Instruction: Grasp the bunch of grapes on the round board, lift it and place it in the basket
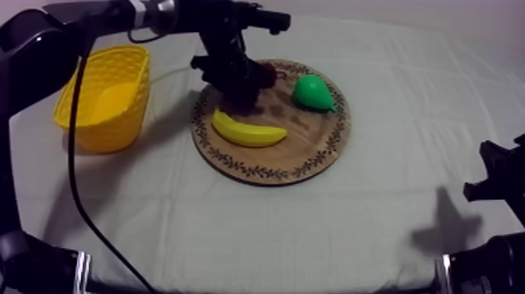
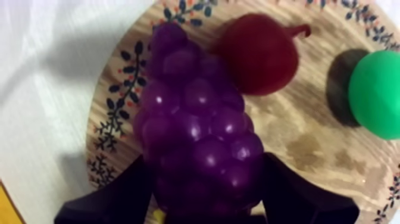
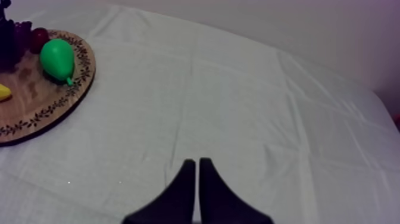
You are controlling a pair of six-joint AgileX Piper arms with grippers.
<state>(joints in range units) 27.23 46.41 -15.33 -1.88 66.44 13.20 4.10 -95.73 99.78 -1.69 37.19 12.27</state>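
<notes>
The purple bunch of grapes [image 2: 196, 131] lies at the back left of the round wooden board [image 1: 305, 152], next to a small red fruit [image 2: 262, 53]. My left gripper [image 2: 205, 167] has come down over it, one black finger pressed against each side, so it is shut on the bunch. From above, the left gripper [image 1: 233, 78] covers most of the grapes [image 1: 244, 98]. The yellow basket [image 1: 105, 95] stands left of the board. My right gripper [image 3: 196, 170] hovers over bare cloth, its fingers together as a narrow wedge.
A green pear [image 1: 312, 92] and a banana [image 1: 246, 131] also lie on the board, the banana just in front of the grapes. The basket looks empty inside. My right arm [image 1: 500, 184] rests low at the table's right edge.
</notes>
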